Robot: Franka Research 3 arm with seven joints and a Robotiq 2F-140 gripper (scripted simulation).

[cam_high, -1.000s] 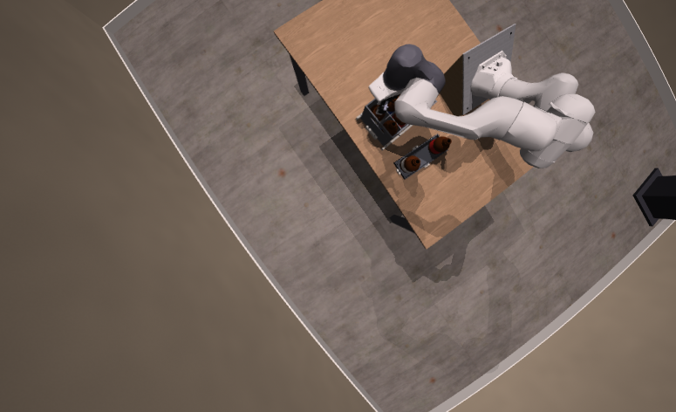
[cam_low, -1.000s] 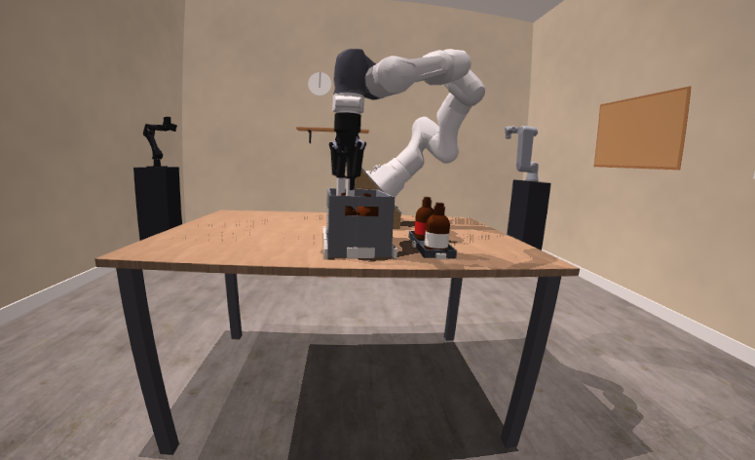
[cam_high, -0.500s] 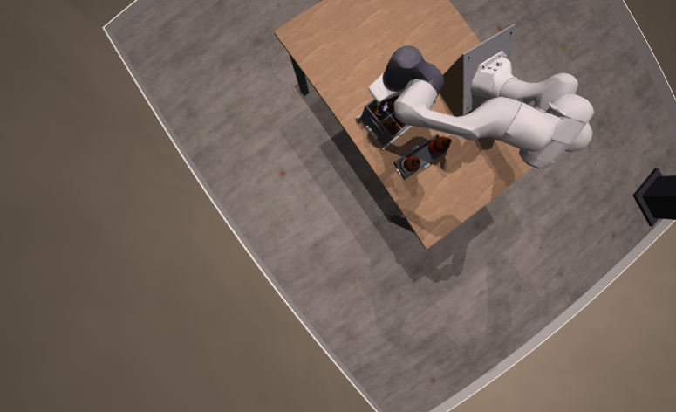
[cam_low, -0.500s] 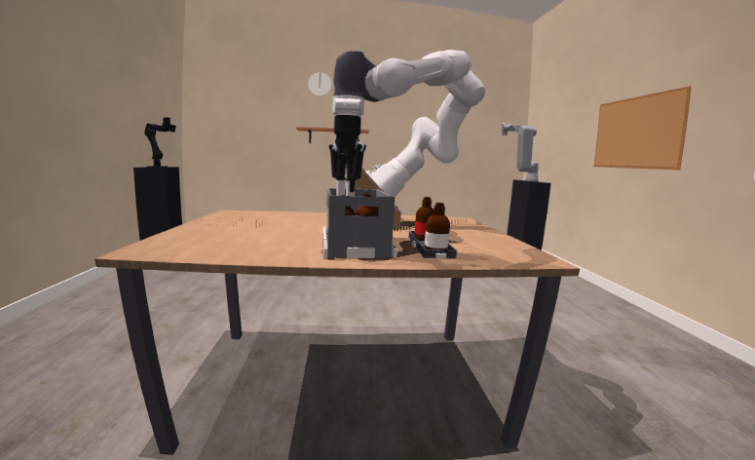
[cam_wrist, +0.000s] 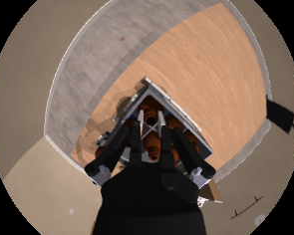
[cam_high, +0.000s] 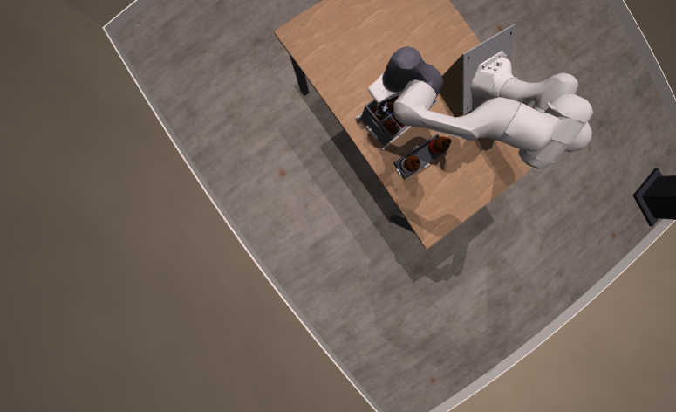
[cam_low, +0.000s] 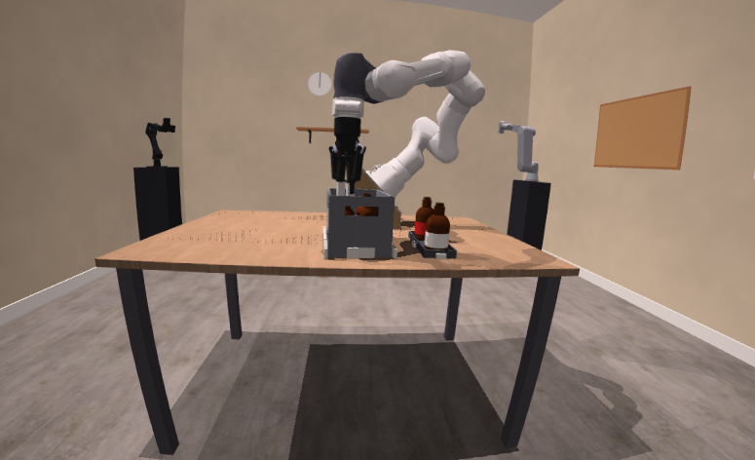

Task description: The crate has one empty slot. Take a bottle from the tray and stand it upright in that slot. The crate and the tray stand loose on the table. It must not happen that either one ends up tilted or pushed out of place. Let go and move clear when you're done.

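The bottle point(cam_wrist: 150, 117) is in the crate point(cam_high: 373, 127) point(cam_low: 360, 228) point(cam_wrist: 180, 119), its neck between the fingertips of the end effector point(cam_high: 385, 107) point(cam_low: 345, 187) point(cam_wrist: 150, 116), which is closed on it. It lies straight below the palm, so the coming move turns on the vertical: its long axis looks upright, near enough in line with the end effector's approach, though the crate's wall hides the body and I can't fairly say whether the base has reached the slot's floor. There is only the one arm point(cam_high: 494, 120) point(cam_low: 451, 123) at the table; it reaches over from its mount on the far side of the surface point(cam_high: 350, 61) point(cam_low: 243, 246) point(cam_wrist: 204, 60) in the exterior view, elbow high, wrist bent so the fingers point down at the crate's mouth. Beside the crate, the tray point(cam_high: 420, 155) point(cam_low: 440, 251) bears two more bottles, a red-label one point(cam_high: 437, 146) point(cam_low: 422, 229) and a white-label one point(cam_high: 411, 164) point(cam_low: 436, 231), both standing. I judge the job to be at its placing end: settle the bottle if it needs it, then open the fingers and lift straight up. Any sideways drift could catch a neighbouring neck or a divider and nudge the loose crate.
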